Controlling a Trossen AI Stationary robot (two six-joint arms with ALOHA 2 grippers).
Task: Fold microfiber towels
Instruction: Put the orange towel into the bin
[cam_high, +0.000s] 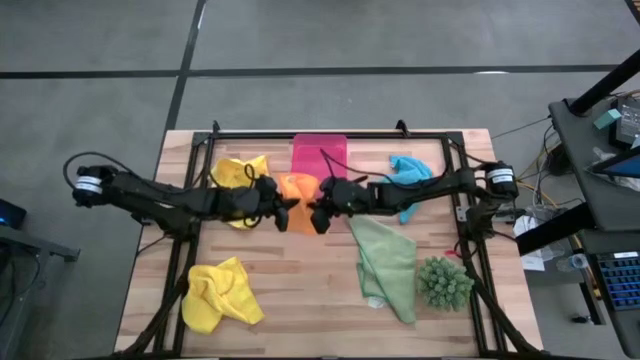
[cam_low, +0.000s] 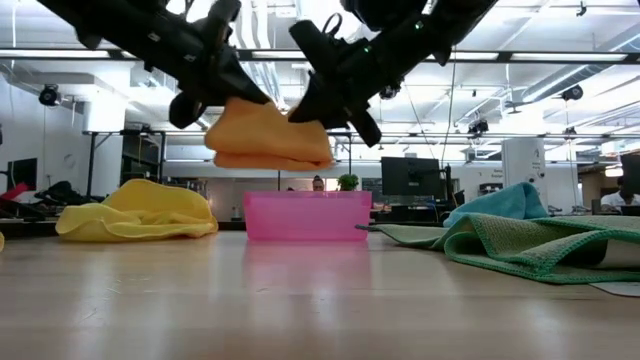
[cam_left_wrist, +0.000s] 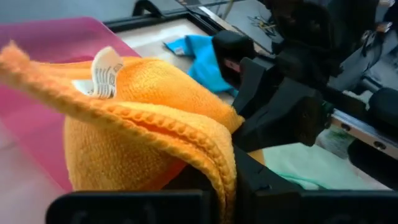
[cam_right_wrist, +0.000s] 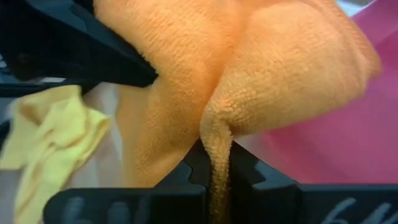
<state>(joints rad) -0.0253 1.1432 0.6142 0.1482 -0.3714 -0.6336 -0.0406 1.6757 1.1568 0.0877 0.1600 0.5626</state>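
A: What is being seen closest to the lens?

B: The orange towel (cam_right_wrist: 267, 74) is being pinched between the dark fingers (cam_right_wrist: 249, 177) of the right hand (cam_high: 318, 218), a folded edge of it being clamped tight there.

A: And the left hand (cam_high: 284, 214)?

B: It is being kept clenched on the same orange towel from the other side. The cloth is being held up off the table (cam_low: 320, 310) between the two hands, in front of the pink tray (cam_low: 307, 215) in the low view and over the tray's near edge in the high view.

A: Where are the other towels being kept?

B: One yellow towel (cam_high: 238, 175) is lying beside the tray under the left arm; the other yellow towel (cam_high: 220, 293) is lying crumpled at the table's near left. The turquoise towel (cam_high: 410, 172) is lying on the tray's right side, partly under the right arm. The light green towel (cam_high: 388, 265) is being left spread out just beside the spiky green plant (cam_high: 443, 283).
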